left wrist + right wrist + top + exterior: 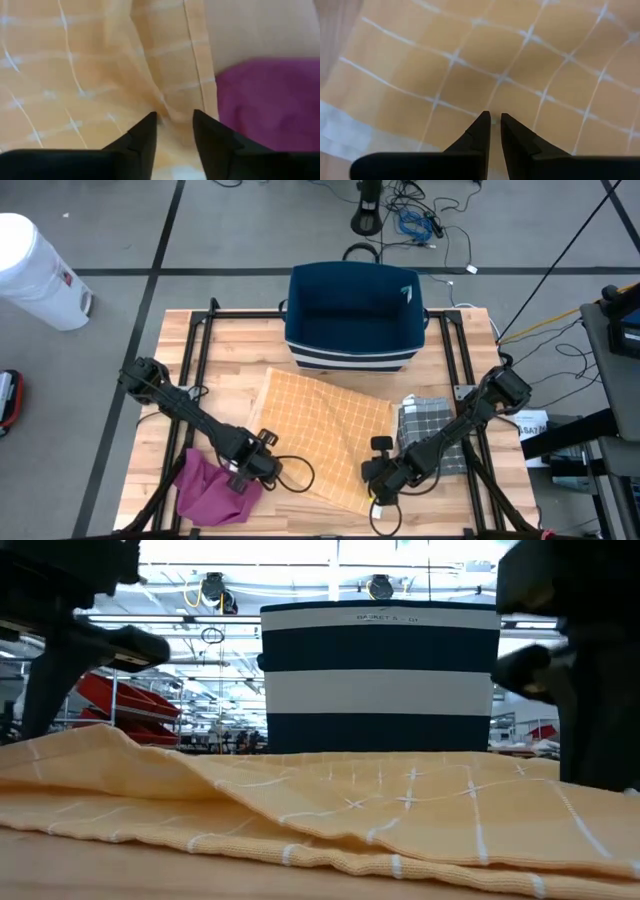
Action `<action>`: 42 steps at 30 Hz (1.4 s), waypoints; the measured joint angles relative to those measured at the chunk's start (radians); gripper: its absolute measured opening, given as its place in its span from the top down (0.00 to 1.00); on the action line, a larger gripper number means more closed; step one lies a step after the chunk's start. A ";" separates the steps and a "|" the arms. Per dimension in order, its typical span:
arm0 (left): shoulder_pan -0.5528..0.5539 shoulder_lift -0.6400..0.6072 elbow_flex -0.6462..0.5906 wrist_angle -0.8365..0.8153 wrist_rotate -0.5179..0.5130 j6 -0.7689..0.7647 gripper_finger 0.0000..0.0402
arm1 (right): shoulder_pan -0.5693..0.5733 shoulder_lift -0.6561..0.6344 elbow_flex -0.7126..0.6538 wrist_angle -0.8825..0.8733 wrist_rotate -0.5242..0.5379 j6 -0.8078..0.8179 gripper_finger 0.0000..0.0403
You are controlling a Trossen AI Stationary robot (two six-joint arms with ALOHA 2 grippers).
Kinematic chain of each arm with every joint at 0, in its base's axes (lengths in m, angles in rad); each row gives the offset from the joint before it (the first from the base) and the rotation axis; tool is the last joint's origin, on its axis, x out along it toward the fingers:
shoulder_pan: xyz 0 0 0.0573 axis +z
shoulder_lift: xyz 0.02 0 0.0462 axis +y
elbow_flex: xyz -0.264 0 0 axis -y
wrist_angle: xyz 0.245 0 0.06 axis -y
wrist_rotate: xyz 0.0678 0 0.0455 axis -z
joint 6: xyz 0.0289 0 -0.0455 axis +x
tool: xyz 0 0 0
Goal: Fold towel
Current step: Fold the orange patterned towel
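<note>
Yellow towel (325,435) lying folded once, further folds remaining; I am parting my left gripper (174,125) off its edge, right gripper (495,120) narrowly parted.

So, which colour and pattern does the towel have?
Yellow-orange towel with a thin white grid; clearest in the right wrist view.

The orange towel (325,435) is soft woven cloth with a thin white grid, matt and slightly ribbed at its hem. The magenta cloth (205,490) beside it looks fuzzy and matt. The grey checked cloth (432,430) is a flat weave. The tabletop (240,345) is pale wood planks, smooth with a low sheen, framed by black metal rails (200,345). The navy basket (355,315) with white stripes is matt fabric. The white bin (35,270) on the floor is smooth, shiny plastic.
</note>
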 joint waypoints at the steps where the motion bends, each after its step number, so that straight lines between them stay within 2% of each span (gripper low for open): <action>1: -0.002 0.000 0.000 -0.026 0.005 -0.008 0.64 | -0.003 0.000 -0.008 0.002 -0.010 0.000 0.92; 5: -0.002 0.000 0.000 -0.086 0.066 -0.034 0.61 | -0.012 -0.003 -0.038 0.016 -0.026 0.015 0.92; 14: 0.008 0.000 0.000 -0.113 0.066 -0.039 0.61 | -0.013 -0.004 -0.060 0.012 -0.053 0.029 0.92; 19: 0.020 0.000 -0.001 -0.219 0.036 -0.085 0.61 | -0.012 -0.005 -0.059 -0.078 -0.079 0.041 0.92; 24: 0.020 0.000 -0.001 -0.219 0.027 -0.088 0.61 | -0.011 -0.013 -0.057 -0.208 -0.082 0.077 0.92; 30: 0.021 0.000 -0.001 -0.187 -0.134 -0.065 0.61 | -0.004 -0.041 -0.049 -0.430 -0.065 0.102 0.92; 34: 0.036 0.000 -0.001 -0.161 -0.251 -0.053 0.61 | -0.001 -0.063 -0.029 -0.512 -0.027 0.098 0.92; 38: 0.074 0.000 -0.001 -0.109 -0.349 -0.053 0.61 | -0.002 -0.094 -0.017 -0.357 0.004 0.073 0.92; 42: 0.127 0.000 -0.001 -0.037 -0.393 -0.051 0.61 | -0.002 -0.095 -0.017 -0.162 0.007 0.023 0.92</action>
